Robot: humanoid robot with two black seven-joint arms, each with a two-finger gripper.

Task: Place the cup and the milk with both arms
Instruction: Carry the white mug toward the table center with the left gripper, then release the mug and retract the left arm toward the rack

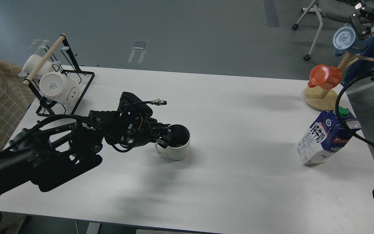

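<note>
Cup [179, 144]: upright on the table [232, 182], well left of the milk [326, 138].
Milk: upright near the table's right edge.
Left gripper [165, 136]: at the cup's rim and handle; finger spread cannot be told.
Right gripper [364, 19]: far above the milk; grip unclear.
</note>
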